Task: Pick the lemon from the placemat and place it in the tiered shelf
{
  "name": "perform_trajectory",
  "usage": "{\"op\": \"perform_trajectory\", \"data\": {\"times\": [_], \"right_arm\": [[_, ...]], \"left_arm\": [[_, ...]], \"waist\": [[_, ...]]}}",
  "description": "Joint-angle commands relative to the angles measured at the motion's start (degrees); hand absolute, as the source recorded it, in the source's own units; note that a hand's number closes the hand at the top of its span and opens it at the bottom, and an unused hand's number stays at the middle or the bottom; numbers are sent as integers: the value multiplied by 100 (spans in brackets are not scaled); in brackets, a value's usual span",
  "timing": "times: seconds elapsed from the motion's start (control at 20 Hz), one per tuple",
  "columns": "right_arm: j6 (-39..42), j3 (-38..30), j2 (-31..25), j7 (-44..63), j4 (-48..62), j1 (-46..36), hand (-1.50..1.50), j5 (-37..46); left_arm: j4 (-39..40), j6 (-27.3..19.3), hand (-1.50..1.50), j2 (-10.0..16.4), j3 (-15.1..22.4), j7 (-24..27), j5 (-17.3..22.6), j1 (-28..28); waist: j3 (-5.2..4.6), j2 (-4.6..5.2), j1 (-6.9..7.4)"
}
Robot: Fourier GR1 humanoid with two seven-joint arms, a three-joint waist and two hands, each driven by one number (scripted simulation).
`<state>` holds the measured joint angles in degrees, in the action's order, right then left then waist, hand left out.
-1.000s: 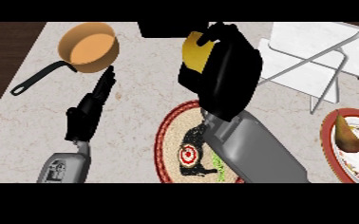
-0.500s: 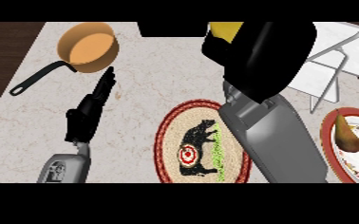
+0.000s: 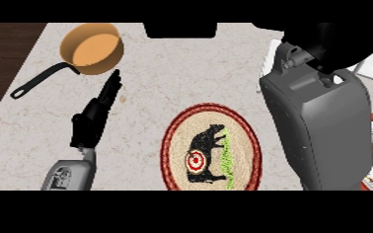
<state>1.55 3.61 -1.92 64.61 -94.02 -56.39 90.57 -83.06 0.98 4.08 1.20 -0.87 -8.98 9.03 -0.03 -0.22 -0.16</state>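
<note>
Nearest the robot, an oval woven placemat [image 3: 175, 128] with a red border, a black animal figure and a red target lies on the pale speckled stone counter [image 3: 189, 79]. To its left, the left hand [image 3: 91, 121] rests on the counter, open with straight fingers pointing away. To the mat's right the wide grey right forearm [image 3: 317, 123] reaches to the far edge, where the black right hand [image 3: 331, 42] is mostly hidden, so its state and the lemon's place cannot be told; a round orange saucepan [image 3: 91, 49] with a black handle sits far left.
</note>
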Motion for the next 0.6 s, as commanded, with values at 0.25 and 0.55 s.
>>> {"op": "perform_trajectory", "data": {"times": [0.25,0.55], "right_arm": [[939,-600,-501,-221,-54,-125,150,96],[402,-691,-564,-301,712,-229,150,380]], "left_arm": [[-20,297,0,248,-210,114,215,-61],[309,25,0,3,-109,-43,-4,398]], "waist": [[2,4,8],[0,24,23]]}}
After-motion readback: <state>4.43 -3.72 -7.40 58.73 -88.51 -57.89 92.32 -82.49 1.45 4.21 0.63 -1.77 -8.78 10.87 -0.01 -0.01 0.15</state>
